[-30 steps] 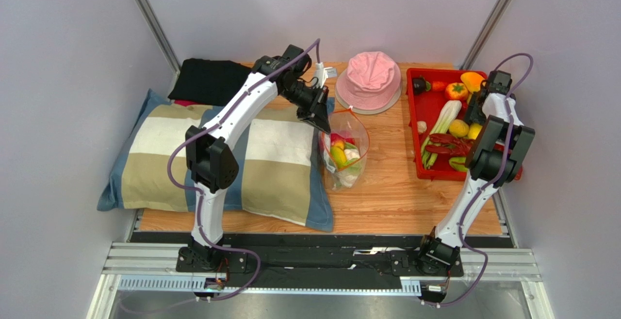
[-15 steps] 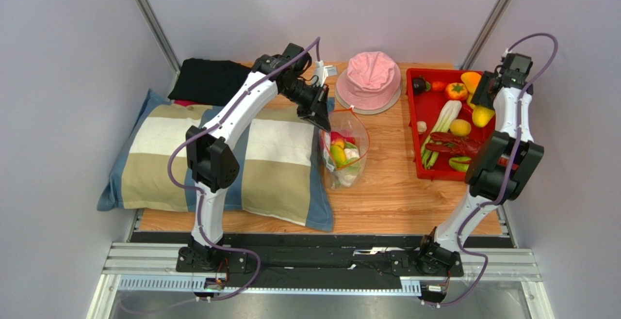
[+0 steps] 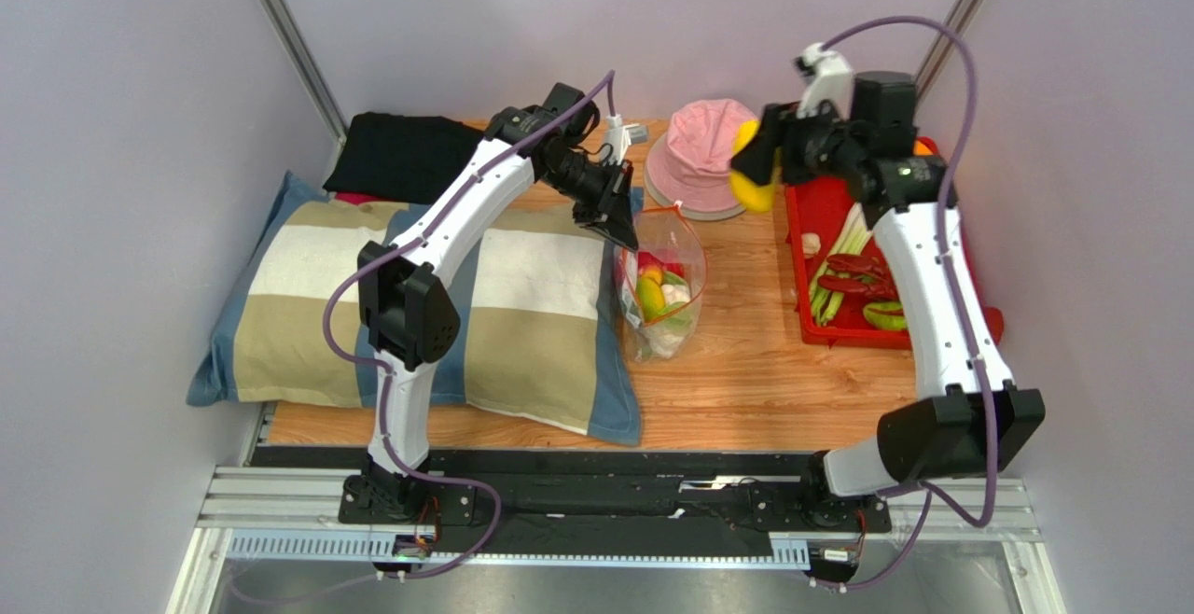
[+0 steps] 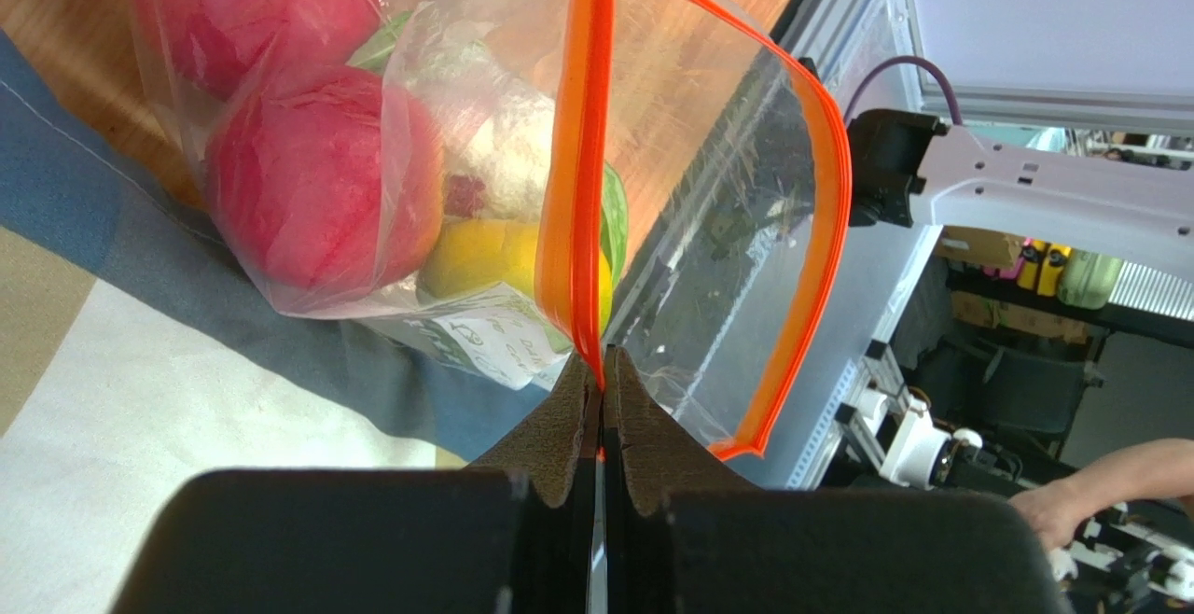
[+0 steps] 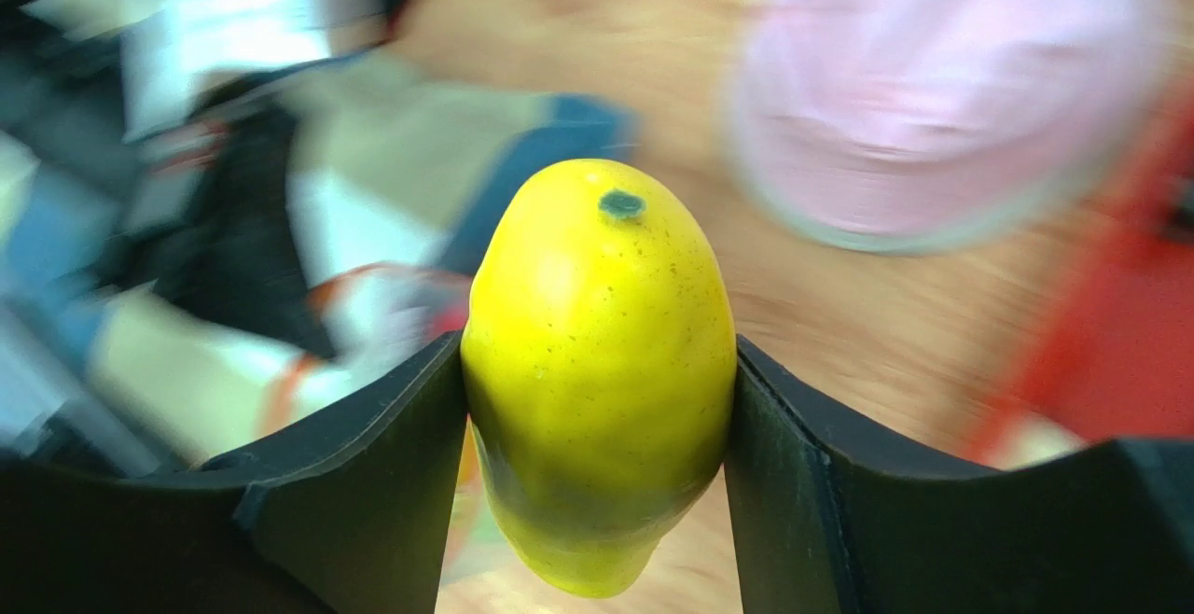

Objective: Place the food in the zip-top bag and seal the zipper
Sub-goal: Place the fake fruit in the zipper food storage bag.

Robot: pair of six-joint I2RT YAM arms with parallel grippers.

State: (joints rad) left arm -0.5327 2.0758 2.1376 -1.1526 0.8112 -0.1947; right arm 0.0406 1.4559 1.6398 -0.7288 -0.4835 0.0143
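Right gripper (image 5: 597,425) is clamping the yellow fruit (image 5: 599,320) across its middle, in the air by the pink hat (image 3: 705,150). It's looking glossy and rigid, so likely slippery. Left gripper (image 4: 603,393) is pinching shut on the flimsy bag (image 3: 662,309) at its zipper (image 4: 589,152), bag mouth gaping.

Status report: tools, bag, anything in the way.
Left tool shut on zipper, bag mouth open. Right tool holds yellow fruit near pink hat. Path to bag unobstructed.
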